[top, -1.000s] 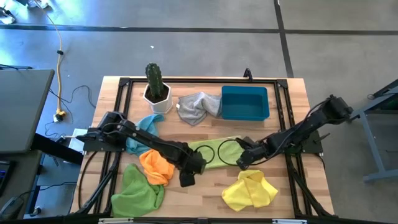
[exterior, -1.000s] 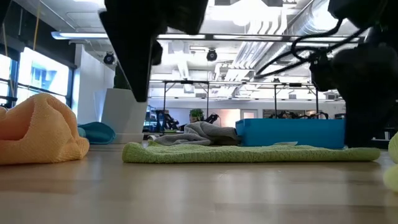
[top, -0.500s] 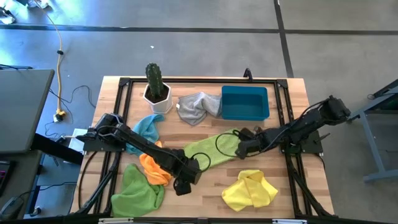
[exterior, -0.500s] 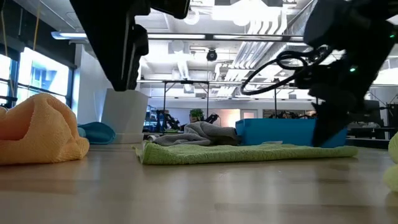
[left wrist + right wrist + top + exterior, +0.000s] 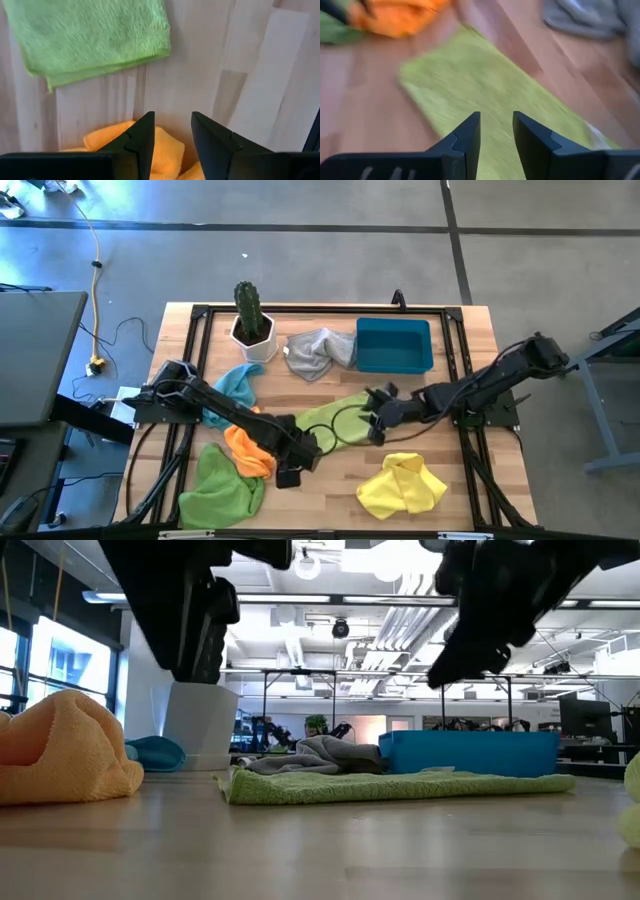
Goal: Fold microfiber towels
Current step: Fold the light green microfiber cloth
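Towels: lime green (image 5: 335, 416), lime green (image 5: 220, 485), yellow (image 5: 402, 485), orange (image 5: 250, 448), light blue (image 5: 235, 385), grey (image 5: 320, 352). Bin (image 5: 394, 345) blue. Tabletop (image 5: 320, 490) pale wood.

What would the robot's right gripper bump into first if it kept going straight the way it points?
Most likely the flat lime green towel. In its wrist view the right gripper has open fingers aimed down at that cloth, which fills the space ahead. How far above it the fingers are is hard to judge.

Since the earlier frames, the lime green towel (image 5: 335, 418) has gone from level to angled across the counter (image 5: 330, 490). The right hand (image 5: 377, 423) has released it and lifted clear. The left hand (image 5: 288, 477) has withdrawn toward the orange towel (image 5: 250, 450).
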